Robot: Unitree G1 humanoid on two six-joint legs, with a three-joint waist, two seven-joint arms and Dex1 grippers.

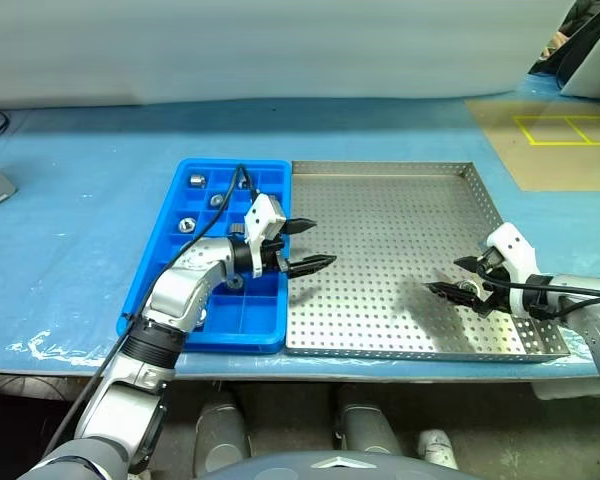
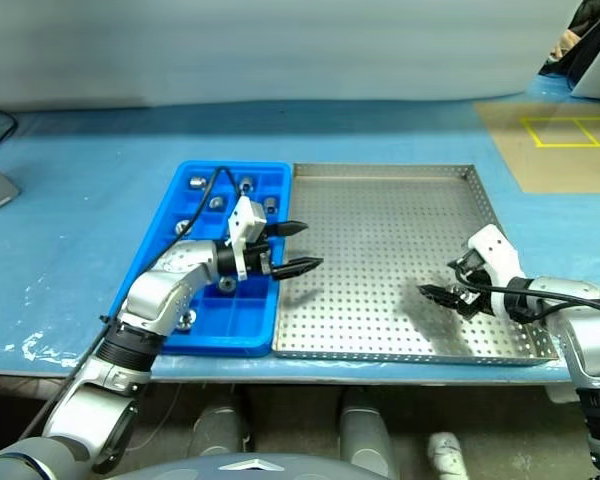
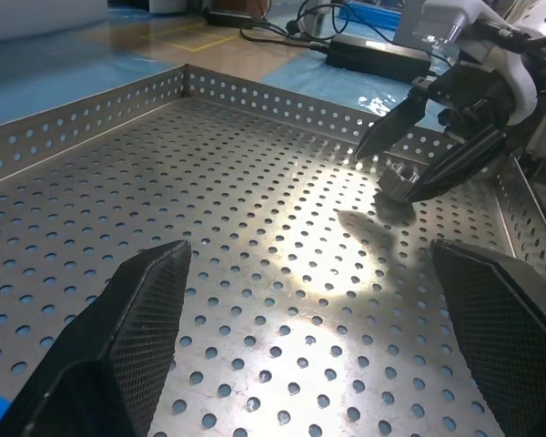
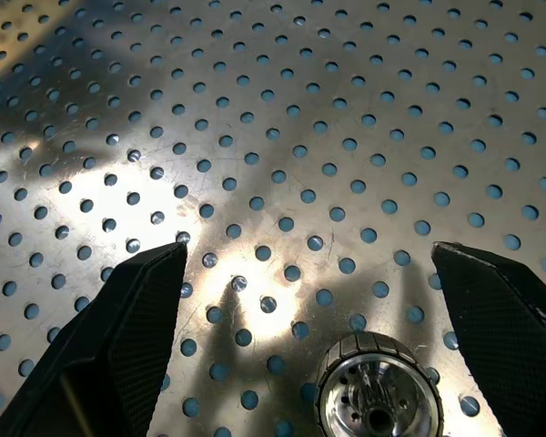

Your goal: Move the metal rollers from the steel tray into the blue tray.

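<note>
While L gripper (image 1: 308,246) hangs wide open over the seam btwn blue tray (image 1: 160,262) and steel tray (image 1: 400,180), R gripper (image 1: 458,277) sits wide open, empty, around one roller (image 4: 379,393) near-right on steel tray. Other rollers (image 1: 197,181) lie in far blue compartments.

You have the blue tray (image 1: 170,215) on the surface (image 1: 70,200), its right edge touching the steel tray (image 1: 400,200); several metal rollers (image 1: 196,181) lie in its far compartments; one roller (image 4: 378,387) lies on the steel tray's near right floor.
</note>
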